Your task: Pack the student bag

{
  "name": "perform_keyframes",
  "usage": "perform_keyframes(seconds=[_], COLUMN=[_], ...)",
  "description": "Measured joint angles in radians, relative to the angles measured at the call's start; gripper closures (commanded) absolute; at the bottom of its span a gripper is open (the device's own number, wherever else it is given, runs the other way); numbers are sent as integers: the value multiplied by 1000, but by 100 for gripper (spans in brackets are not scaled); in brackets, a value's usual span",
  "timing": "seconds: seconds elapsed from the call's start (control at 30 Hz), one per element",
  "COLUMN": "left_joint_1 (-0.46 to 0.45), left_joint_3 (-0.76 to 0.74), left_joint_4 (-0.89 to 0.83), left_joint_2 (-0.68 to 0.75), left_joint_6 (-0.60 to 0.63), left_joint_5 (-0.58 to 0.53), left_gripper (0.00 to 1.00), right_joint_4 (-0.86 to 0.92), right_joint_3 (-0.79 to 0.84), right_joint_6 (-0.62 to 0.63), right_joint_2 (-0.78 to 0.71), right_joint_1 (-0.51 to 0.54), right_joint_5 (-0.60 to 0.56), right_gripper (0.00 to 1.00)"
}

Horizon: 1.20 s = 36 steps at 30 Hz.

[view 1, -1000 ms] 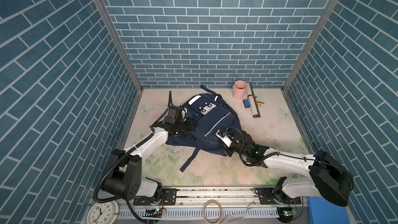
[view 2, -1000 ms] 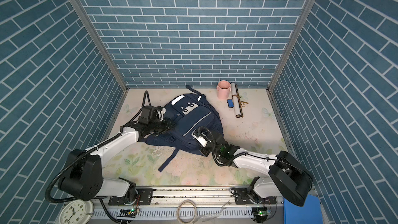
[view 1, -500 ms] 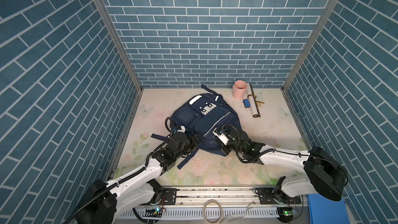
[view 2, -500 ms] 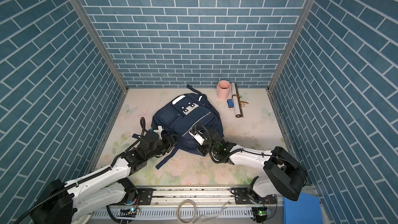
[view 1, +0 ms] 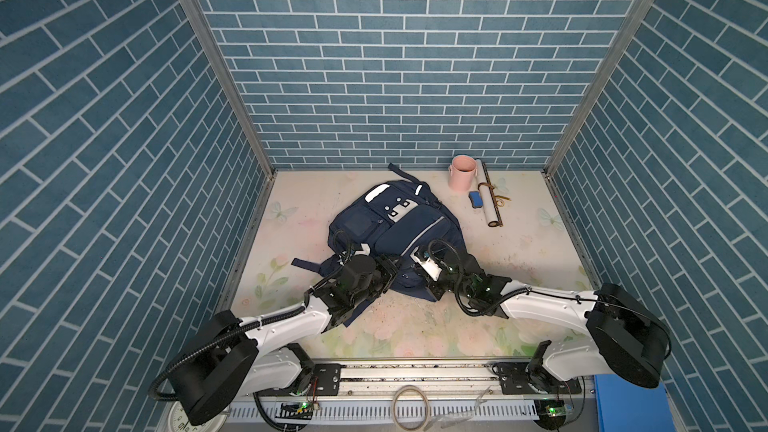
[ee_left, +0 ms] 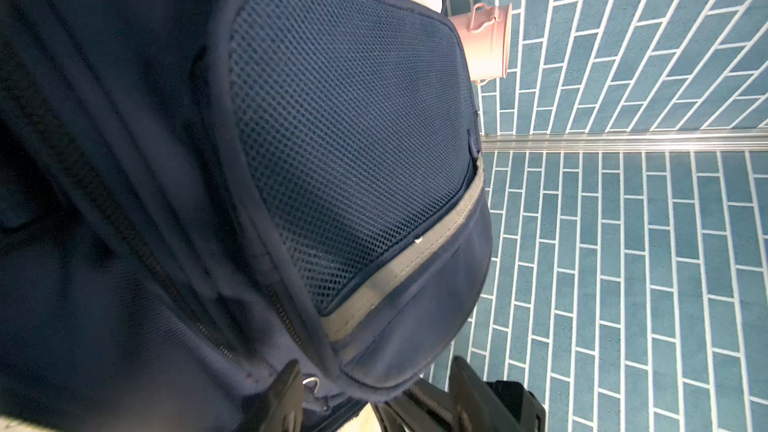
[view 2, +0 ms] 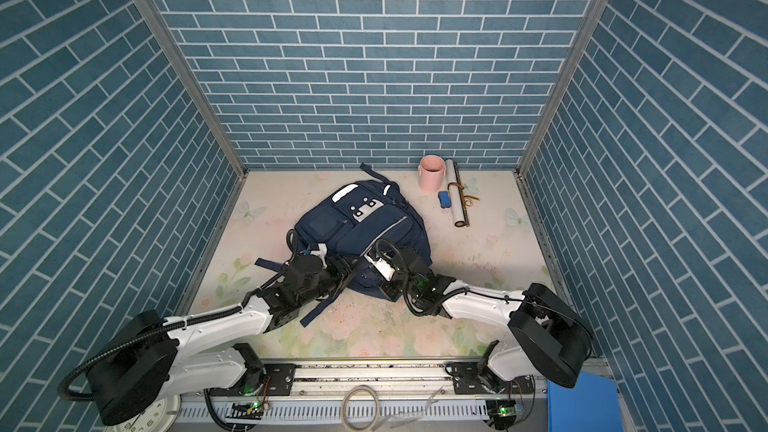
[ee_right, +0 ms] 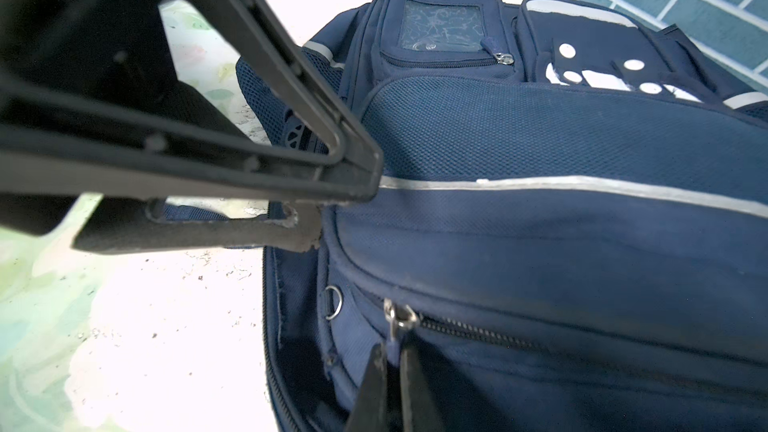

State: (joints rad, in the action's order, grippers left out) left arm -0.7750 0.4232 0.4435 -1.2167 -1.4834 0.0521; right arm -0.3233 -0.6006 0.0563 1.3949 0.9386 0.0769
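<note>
Swinging round from the far left flank of the student bag [view 1: 395, 222], the left gripper [ee_left: 372, 384] now sits at its near edge. The jaws are parted and straddle a lower corner below the mesh pocket [ee_left: 340, 139], gripping nothing. The bag lies flat in the middle of the table [view 1: 519, 251], hardly shifted. Just right of that, the right gripper [ee_right: 392, 367] stays clenched on the zip pull [ee_right: 399, 320], a pinch only its own wrist view shows; both top views hide it under the wrists. I judge the left has come to brace the fabric so the zip can run. Far right, the pink cup [view 1: 462, 172], blue eraser [view 1: 476, 199] and paper roll [view 1: 489, 201] wait unpacked.
</note>
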Motion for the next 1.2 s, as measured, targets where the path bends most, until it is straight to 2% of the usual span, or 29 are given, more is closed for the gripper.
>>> perform_keyframes(seconds=[0.03, 0.1, 0.17, 0.2, 0.23, 0.4, 0.57, 0.77, 0.87, 1.03, 1.17, 1.2], left_joint_1=[0, -1, -1, 0, 1, 22, 62, 185, 268, 385, 483, 508], left_joint_3=[4, 15, 23, 23, 23, 24, 31, 29, 30, 110, 233, 259], left_joint_4=[4, 24, 51, 56, 62, 61, -24, -165, -225, -369, -505, -536], left_joint_2=[-10, -45, -90, -106, -120, -112, -24, 92, 114, 74, 1, -14], left_joint_6=[-2, -5, -4, -4, -3, 26, 98, 209, 275, 415, 541, 567], left_joint_5=[-6, -8, -2, 2, 8, 45, 94, 231, 319, 431, 475, 477], left_gripper=[44, 56, 85, 95, 100, 100, 100, 100, 100, 100, 100, 87], right_joint_4=[0, 1, 1, 2, 6, 22, 39, 76, 109, 147, 159, 159], right_joint_3=[1, 2, 2, 2, 3, 29, 27, 6, -27, -61, -61, -61], right_joint_6=[0, -1, -6, -8, -9, -21, -24, -13, 6, 28, 26, 18], right_joint_2=[0, 0, -2, -5, -9, -53, -89, -94, -79, -64, -64, -63], right_joint_1=[1, 2, 3, 4, 4, -18, -121, -271, -310, -311, -240, -215], right_joint_5=[-1, -2, -8, -14, -22, -48, -27, 31, 57, 114, 103, 100], right_gripper=[100, 100, 100, 100, 100, 100, 100, 100, 100, 100, 100, 100])
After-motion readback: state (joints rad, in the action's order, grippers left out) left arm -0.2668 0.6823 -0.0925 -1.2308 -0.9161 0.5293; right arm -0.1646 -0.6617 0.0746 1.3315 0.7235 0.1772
